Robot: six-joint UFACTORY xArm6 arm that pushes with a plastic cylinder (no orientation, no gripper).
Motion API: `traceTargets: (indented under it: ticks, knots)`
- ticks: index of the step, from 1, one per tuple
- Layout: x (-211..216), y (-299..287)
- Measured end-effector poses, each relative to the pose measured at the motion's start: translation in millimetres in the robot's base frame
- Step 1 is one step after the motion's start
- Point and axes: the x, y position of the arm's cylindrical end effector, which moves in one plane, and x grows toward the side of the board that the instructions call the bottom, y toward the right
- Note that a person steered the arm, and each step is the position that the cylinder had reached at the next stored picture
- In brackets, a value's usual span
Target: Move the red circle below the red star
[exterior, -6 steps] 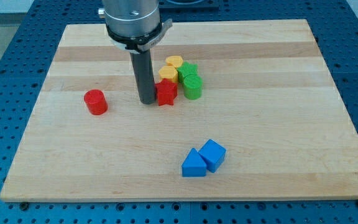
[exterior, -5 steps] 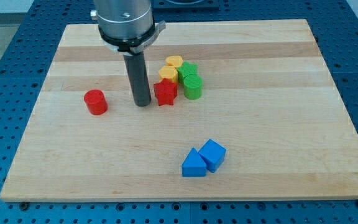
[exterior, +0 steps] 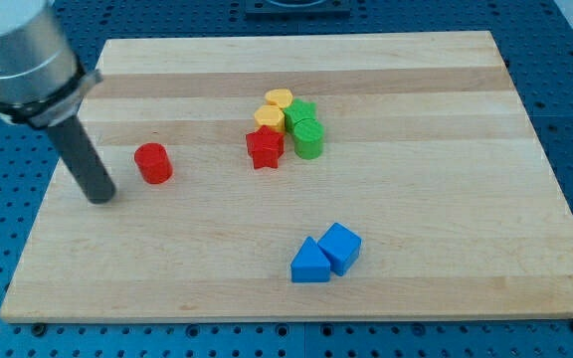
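The red circle [exterior: 152,162] stands on the wooden board at the view's left of centre. The red star [exterior: 265,148] lies to its right, near the board's middle, touching a cluster of yellow and green blocks. My tip [exterior: 101,197] rests on the board to the left of the red circle and slightly lower in the view, a short gap away from it. The rod leans up to the view's upper left.
Two yellow blocks [exterior: 276,108] and two green blocks [exterior: 305,129] crowd the red star's upper right. A blue triangle [exterior: 309,263] and a blue cube [exterior: 340,246] sit together toward the view's bottom. The board's left edge [exterior: 43,214] is close to my tip.
My tip has moved from beside the red star's left side across to the left, past the red circle, and now stands on its lower left. No block has moved.
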Motion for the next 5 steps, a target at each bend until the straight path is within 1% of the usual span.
traceTargets:
  ticks: [1, 2, 3, 5]
  knots:
    - [-28, -15]
    - [-56, -9]
    - [-53, 21]
    - [-20, 94]
